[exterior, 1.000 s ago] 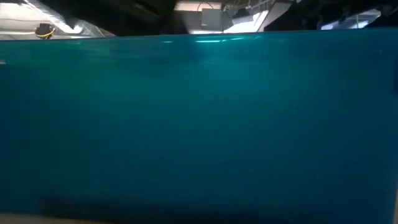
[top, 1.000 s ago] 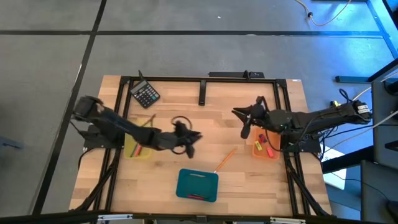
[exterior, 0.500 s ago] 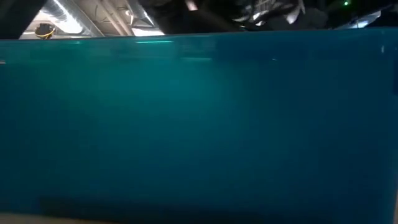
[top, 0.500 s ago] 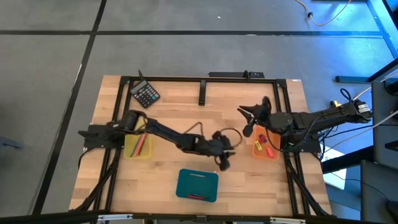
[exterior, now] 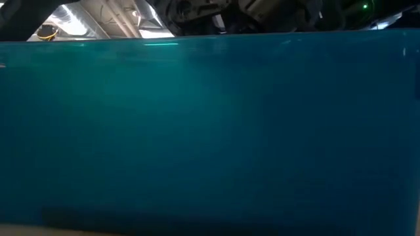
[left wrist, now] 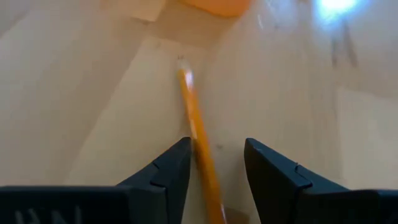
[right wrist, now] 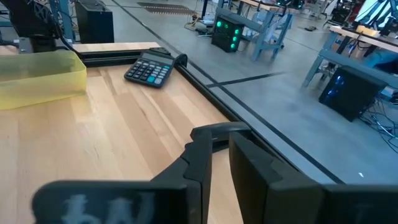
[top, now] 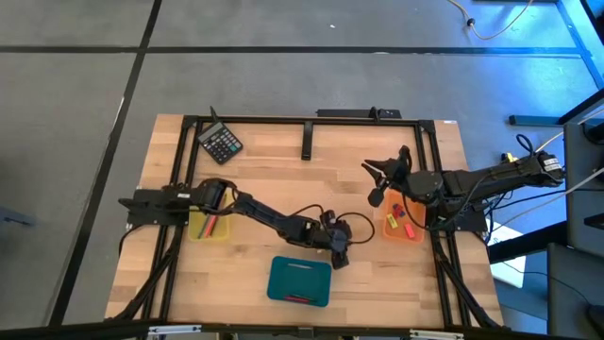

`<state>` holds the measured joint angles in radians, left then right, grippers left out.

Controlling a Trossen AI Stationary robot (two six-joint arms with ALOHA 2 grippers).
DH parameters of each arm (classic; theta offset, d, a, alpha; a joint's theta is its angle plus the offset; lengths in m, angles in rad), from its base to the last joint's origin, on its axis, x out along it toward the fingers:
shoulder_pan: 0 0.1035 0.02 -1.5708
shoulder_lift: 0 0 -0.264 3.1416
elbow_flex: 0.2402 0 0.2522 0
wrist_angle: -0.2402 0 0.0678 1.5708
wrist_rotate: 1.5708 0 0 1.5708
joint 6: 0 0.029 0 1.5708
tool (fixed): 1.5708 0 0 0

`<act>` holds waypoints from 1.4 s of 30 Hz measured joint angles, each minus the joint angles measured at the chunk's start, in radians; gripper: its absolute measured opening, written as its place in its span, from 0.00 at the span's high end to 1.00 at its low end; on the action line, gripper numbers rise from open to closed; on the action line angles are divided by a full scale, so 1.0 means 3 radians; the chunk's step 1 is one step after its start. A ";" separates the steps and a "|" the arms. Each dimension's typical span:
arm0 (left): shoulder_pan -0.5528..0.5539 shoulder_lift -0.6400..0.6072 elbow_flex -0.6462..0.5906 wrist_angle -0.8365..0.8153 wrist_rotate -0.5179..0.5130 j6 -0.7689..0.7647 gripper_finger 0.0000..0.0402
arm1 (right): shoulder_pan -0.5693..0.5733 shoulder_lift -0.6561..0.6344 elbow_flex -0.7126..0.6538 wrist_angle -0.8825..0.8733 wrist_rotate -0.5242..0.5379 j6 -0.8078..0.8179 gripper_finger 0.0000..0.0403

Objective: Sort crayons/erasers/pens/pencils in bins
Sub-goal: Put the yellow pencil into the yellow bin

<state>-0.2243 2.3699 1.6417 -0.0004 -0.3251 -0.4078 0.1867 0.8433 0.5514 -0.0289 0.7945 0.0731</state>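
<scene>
An orange pencil (left wrist: 196, 124) lies flat on the wooden table. My left gripper (left wrist: 216, 144) is low over it, open, with one finger on either side of the pencil's near part and the fingers running along it. In the high view this gripper (top: 339, 255) sits right of the table's middle, just beyond the teal bin (top: 299, 281). My right gripper (top: 377, 185) hovers above the table beside the orange bin (top: 403, 223); its fingers are almost together with nothing between them. The yellow bin (top: 209, 225) at the left holds a few long sticks.
A black calculator (top: 221, 144) lies at the far left. The orange bin holds small coloured blocks, and its corner (left wrist: 214, 5) lies just past the pencil's tip. The teal bin's wall (exterior: 210, 131) fills the low view. A black frame (top: 307, 142) borders the table.
My left arm has stretched out from beside the yellow bin toward the table's right and near edge. Its gripper has sunk down to the spot where the orange pencil lies. The pencil has stayed where it was.
</scene>
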 joint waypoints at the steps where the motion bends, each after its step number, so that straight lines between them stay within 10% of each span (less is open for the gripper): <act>1: -0.0012 0.0000 0.0001 -0.0033 -0.0058 0.0001 0.64 | 0.0000 0.0000 0.0000 -0.0004 0.0000 0.0001 0.85; 28: 0.0228 -0.0198 -0.0005 -0.0916 0.0119 -0.0362 0.96 | 0.0000 0.0000 0.0000 -0.0116 -0.0006 0.0001 0.85; 42: 0.0287 -0.1104 -0.0387 -0.2303 -0.0793 -0.0732 0.96 | -0.0001 0.0001 0.0000 -0.0213 -0.0004 0.0013 0.85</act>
<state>-0.1383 2.0387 1.5256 -0.6914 -0.5629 -0.6274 0.1864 0.8436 0.5514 -0.0926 0.7933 0.0769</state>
